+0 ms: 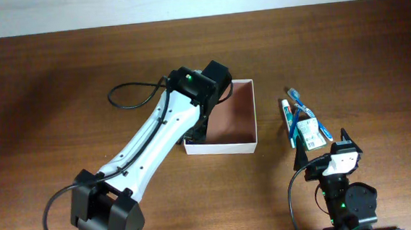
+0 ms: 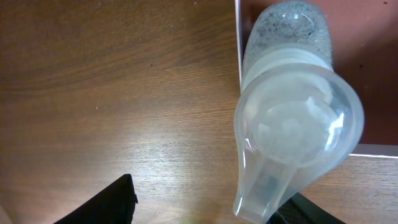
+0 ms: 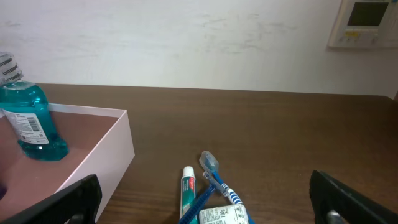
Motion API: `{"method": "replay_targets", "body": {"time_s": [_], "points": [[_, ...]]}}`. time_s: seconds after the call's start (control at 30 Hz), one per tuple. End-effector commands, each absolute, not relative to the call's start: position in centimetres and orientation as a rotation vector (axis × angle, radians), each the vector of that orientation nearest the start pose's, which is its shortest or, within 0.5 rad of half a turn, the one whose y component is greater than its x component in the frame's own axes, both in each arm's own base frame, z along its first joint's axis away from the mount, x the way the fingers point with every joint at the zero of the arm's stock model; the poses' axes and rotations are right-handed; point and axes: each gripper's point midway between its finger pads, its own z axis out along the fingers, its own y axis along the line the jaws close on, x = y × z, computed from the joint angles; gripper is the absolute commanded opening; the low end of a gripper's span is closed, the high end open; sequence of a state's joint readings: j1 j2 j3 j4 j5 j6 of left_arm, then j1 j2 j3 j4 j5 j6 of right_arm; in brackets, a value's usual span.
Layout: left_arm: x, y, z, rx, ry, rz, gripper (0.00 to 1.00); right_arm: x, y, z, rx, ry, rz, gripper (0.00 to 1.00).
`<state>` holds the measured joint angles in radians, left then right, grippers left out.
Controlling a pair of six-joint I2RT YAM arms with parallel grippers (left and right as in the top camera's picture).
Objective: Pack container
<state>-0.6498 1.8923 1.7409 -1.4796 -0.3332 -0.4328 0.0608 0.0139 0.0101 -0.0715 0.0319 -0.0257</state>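
- The container (image 1: 222, 148) sits mid-worktop (image 1: 58, 82), open side up, between my two arms.
- My left hand (image 2: 208, 199) hangs over its left wall, and the box interior lies just to the hand's right in the wrist view.
- A clear bottle (image 2: 298, 124) stands inside the box beside that wall, cap towards my camera. My left fingers are spread wider than it, so I judge it isn't gripped.
- A teal bottle (image 3: 31, 118) stands upright inside.
- The toothpaste (image 3: 188, 193) and toothbrush (image 3: 210, 165) lie outside, between the box and my right hand (image 3: 205, 179). Their long axes point roughly away from that hand.
- My right hand is wide open and empty. It's clearly the nearer one for them.
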Motion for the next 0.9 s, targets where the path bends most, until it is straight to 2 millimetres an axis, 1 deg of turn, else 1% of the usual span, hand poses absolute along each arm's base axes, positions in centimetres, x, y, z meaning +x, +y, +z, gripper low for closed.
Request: {"method": "replay_targets", "body": {"time_s": [0.0, 0.1, 0.13, 0.2, 0.3, 0.4, 0.5, 0.6, 0.67, 0.7, 0.77, 0.87], "points": [[30.9, -15.9, 16.8, 0.285, 2.906, 0.469, 0.65, 24.6, 1.0, 15.6, -0.047, 1.648, 0.006, 0.98], [31.0, -16.1, 16.8, 0.283, 2.905, 0.448, 0.65, 24.6, 1.0, 15.6, -0.047, 1.648, 0.005, 0.98], [30.9, -16.6, 16.6, 0.283, 2.915, 0.413, 0.65, 24.6, 1.0, 15.6, -0.047, 1.648, 0.005, 0.98], [30.7, -17.5, 16.4, 0.305, 2.937, 0.337, 0.65, 24.6, 1.0, 15.6, -0.047, 1.648, 0.006, 0.98], [30.5, -19.5, 16.0, 0.405, 2.961, 0.184, 0.66, 24.6, 1.0, 15.6, -0.047, 1.648, 0.006, 0.98], [30.4, -21.1, 16.1, 0.464, 2.96, 0.055, 0.66, 24.6, 1.0, 15.6, -0.047, 1.648, 0.005, 0.98], [31.0, -21.8, 16.8, 0.456, 2.928, -0.018, 0.66, 24.6, 1.0, 15.6, -0.047, 1.648, 0.006, 0.99], [31.8, -22.3, 18.3, 0.434, 2.878, -0.113, 0.66, 24.6, 1.0, 15.6, -0.047, 1.648, 0.006, 0.98], [32.3, -22.3, 19.7, 0.404, 2.85, -0.184, 0.66, 24.6, 1.0, 15.6, -0.047, 1.648, 0.005, 0.98], [32.7, -22.0, 20.5, 0.383, 2.833, -0.203, 0.66, 24.6, 1.0, 15.6, -0.047, 1.648, 0.006, 0.98], [33.5, -20.9, 22.1, 0.33, 2.793, -0.221, 0.66, 24.6, 1.0, 15.6, -0.047, 1.648, 0.005, 0.98], [34.7, -18.8, 24.4, 0.236, 2.737, -0.238, 0.66, 24.6, 1.0, 15.6, -0.047, 1.648, 0.005, 0.98]]}}
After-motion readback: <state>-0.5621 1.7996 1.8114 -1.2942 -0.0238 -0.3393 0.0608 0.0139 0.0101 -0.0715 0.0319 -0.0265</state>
